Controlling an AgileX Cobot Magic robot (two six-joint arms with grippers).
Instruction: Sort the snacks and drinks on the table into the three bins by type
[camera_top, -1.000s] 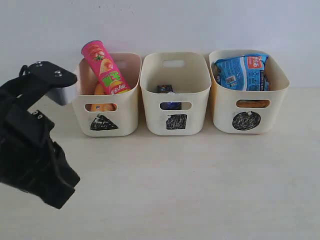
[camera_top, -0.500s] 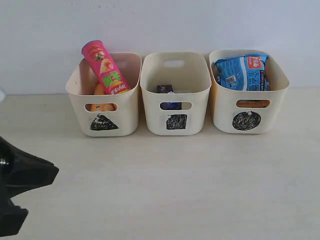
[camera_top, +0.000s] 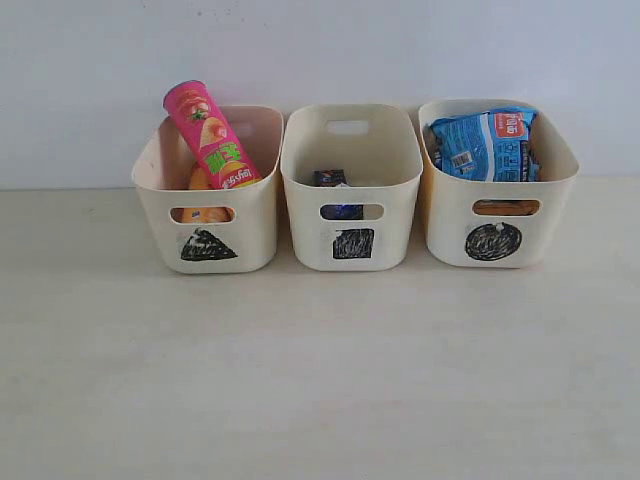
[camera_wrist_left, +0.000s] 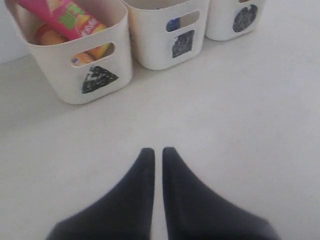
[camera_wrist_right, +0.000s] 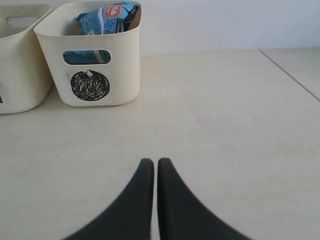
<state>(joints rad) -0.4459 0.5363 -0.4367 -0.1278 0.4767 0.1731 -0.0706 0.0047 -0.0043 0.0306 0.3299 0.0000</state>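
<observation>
**While both pairs of jaws are shut and empty, snacks and drinks lie in the bins**

Seen from its wrist camera, the left jaws are pressed together with only a hairline slit between them. They grip nothing and sit over the bare table (camera_wrist_left: 225, 125), near the front of the triangle bin (camera_wrist_left: 120, 60) but apart from it. That bin is the leftmost of three in a row at the back of the table. It holds the pink tube (camera_top: 208, 135), which leans tilted with its top end jutting above the rim. The yellow tube (camera_top: 200, 182) lies lower beside it and also shows through the handle slot.

Just beside it stands the square bin (camera_top: 310, 225). A dark carton (camera_top: 330, 178) sits low inside. Something blue (camera_top: 345, 212) shows through the slot, though I cannot tell whether that is a second carton.

Next, close alongside, comes the circle bin (camera_top: 550, 225). The blue packet (camera_top: 485, 145) fills its top and pokes above the rim. An orange packet (camera_top: 505, 208) shows beneath it through the slot.

The right jaws are likewise closed and empty, over the table near the circle bin and clear of it.
</observation>
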